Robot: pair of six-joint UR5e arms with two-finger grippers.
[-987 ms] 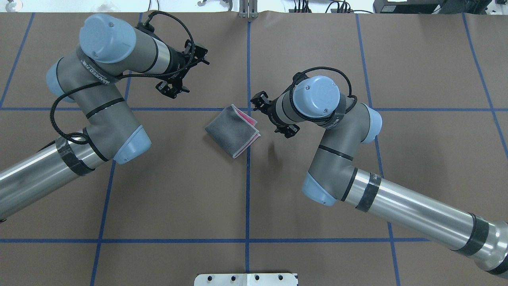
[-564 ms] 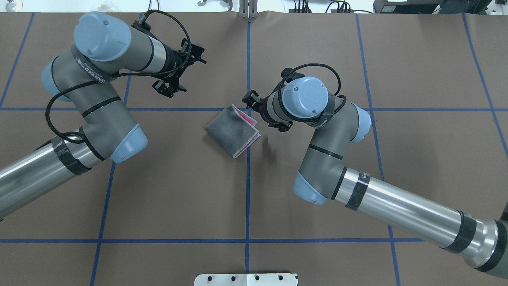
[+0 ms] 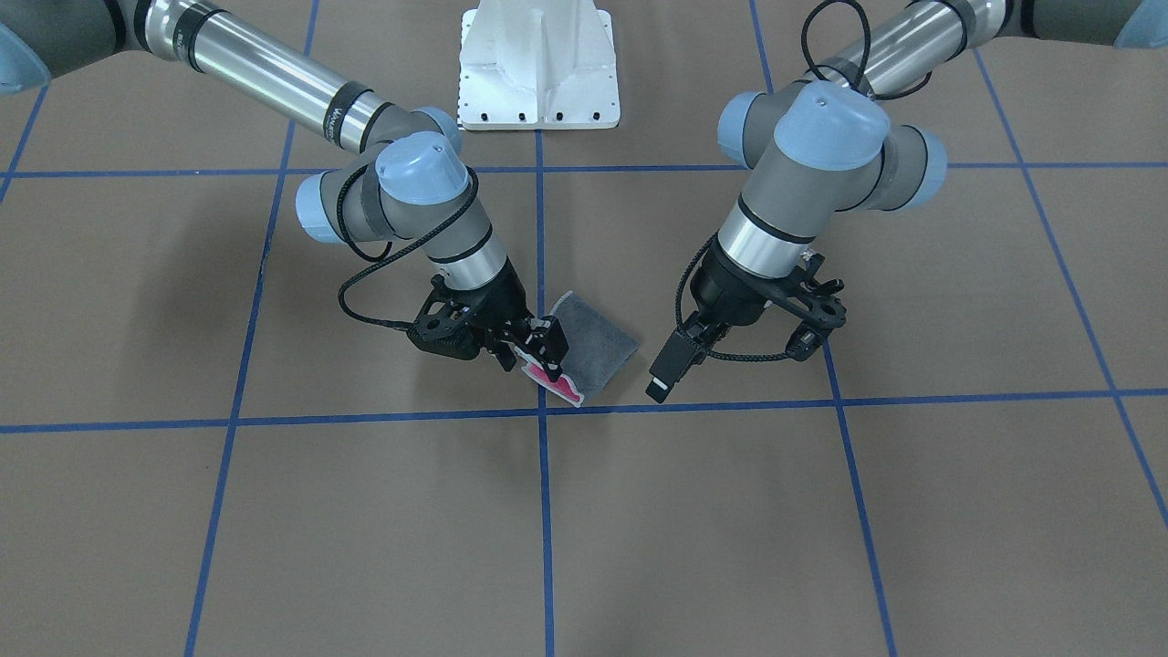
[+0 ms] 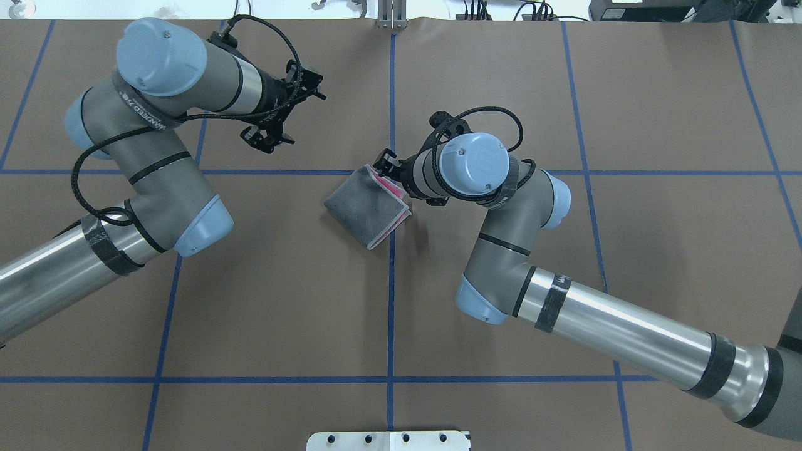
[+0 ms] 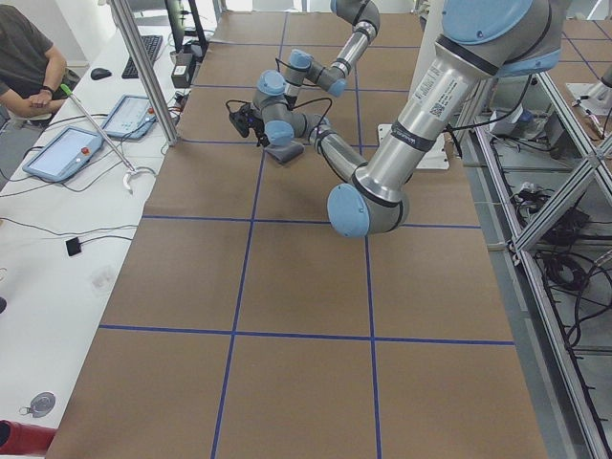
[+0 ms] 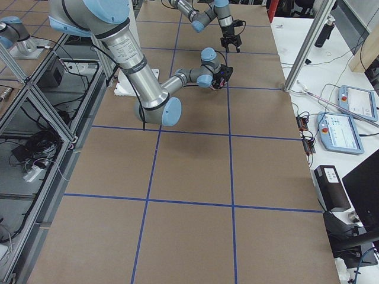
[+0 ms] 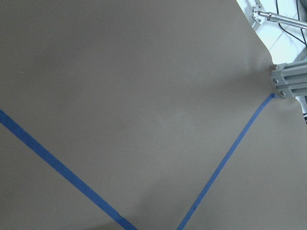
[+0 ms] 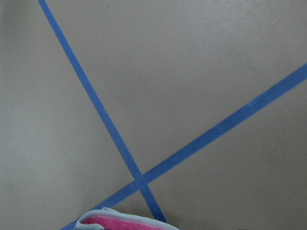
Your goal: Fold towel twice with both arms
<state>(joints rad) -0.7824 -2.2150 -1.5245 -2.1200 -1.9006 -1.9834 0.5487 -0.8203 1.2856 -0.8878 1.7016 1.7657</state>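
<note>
At the towel edge the right end effector is placed, likely for tidying; it is mostly open, and whether it is closing cannot be told. The left end effector is held open, well apart.

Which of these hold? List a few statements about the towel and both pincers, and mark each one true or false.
1. The towel lies folded with its grey face up. True.
2. The left pincer grips a towel corner. False: it hangs apart from the towel, off to its side, and holds nothing.
3. The right pincer is at the towel's edge where pink shows. True.
4. The towel is lifted clear of the table. False: it rests on the brown surface, next to a crossing of blue tape lines.
</note>
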